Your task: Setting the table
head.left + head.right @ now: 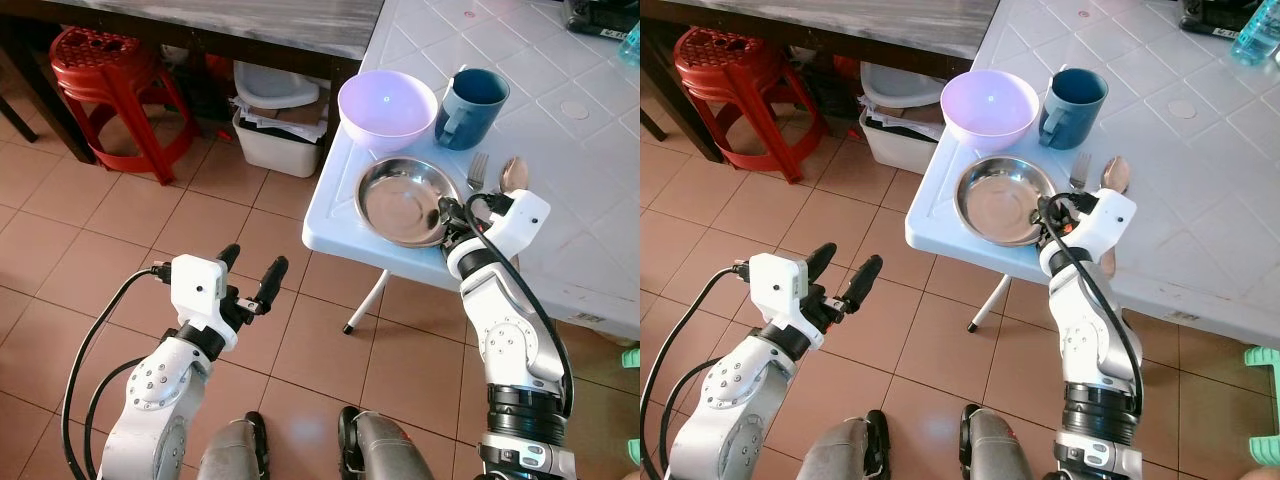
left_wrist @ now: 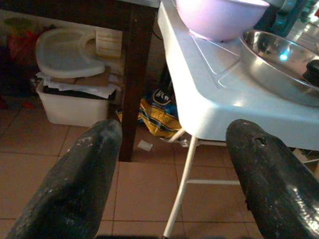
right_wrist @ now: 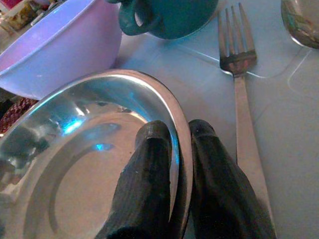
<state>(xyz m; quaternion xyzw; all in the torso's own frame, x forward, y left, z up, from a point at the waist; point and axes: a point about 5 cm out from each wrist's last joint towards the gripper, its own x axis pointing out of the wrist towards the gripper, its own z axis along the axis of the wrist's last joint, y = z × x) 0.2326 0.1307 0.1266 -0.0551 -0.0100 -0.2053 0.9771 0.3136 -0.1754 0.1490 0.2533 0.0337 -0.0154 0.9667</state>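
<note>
A: What does the room look like?

B: Terracotta floor tiles (image 1: 120, 230), a white plastic bench (image 1: 560, 130) with a moulded grid top standing on thin white legs (image 1: 365, 300). Left of it is a dark wooden bench (image 1: 230, 25), a red plastic stool (image 1: 110, 85) beneath that, and a white bin (image 1: 275, 125) stuffed with papers and a lid.

A: And on the white bench?

B: Near its corner sits a steel plate (image 1: 405, 200). Just behind it stand a lilac bowl (image 1: 387, 103) and a blue mug (image 1: 470, 107), side by side. A fork (image 3: 241, 94) and a spoon (image 1: 512, 175) lie just right of the plate.

A: The pincers?

B: The right pincer (image 3: 180, 149) is closed on the plate's right rim, one finger inside the dish, the other outside under the edge. The left pincer (image 1: 250, 275) hangs over the floor, well short of the bench, fingers spread wide and holding nothing.

A: Anything hard to make out?

B: The spoon's handle is hidden behind the right wrist. At the bench's far edge, a dark object and a clear bottle are cut off. Something green is cropped at the right edge, low down by the floor.
</note>
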